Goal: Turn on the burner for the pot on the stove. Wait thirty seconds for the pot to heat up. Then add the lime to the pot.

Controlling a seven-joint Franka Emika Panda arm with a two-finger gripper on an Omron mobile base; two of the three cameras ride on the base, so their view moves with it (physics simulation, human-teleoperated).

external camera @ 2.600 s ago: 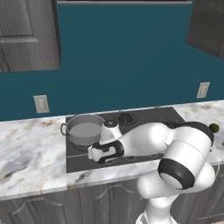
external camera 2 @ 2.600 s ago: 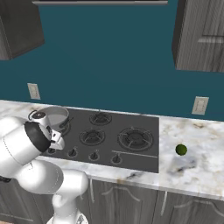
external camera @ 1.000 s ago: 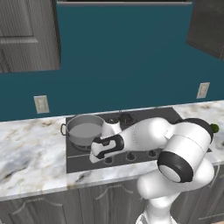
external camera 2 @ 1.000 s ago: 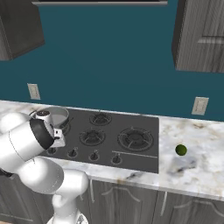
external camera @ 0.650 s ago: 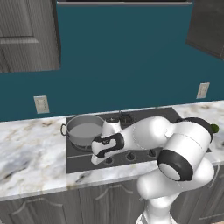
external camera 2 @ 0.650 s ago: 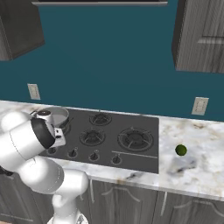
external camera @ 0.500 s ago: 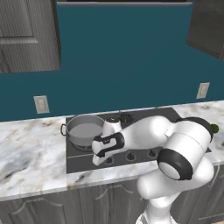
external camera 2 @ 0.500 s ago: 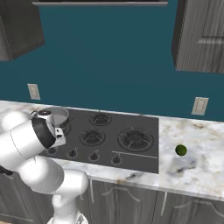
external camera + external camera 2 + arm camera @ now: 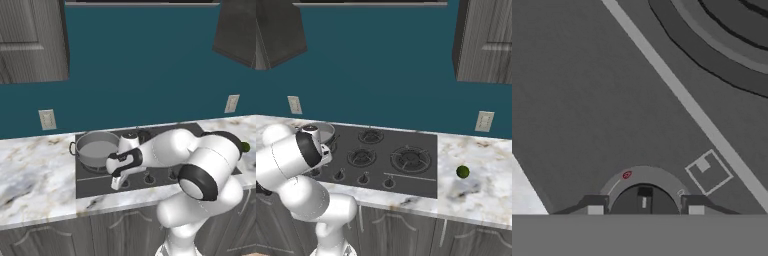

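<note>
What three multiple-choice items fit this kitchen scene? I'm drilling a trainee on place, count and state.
1. Where is the small dark green lime?
A. inside the pot
B. on the marble counter
C. on a burner

2. How many wall outlets show in the right base view?
A. two
B. none
C. five

3. The wide grey steel pot is
A. tipped over
B. lidded
C. upright, showing a bare pale inside

Key: 1 B, it lies beside the dark cooktop; 2 A, one at each side; 3 C, nothing shows inside it.
</note>
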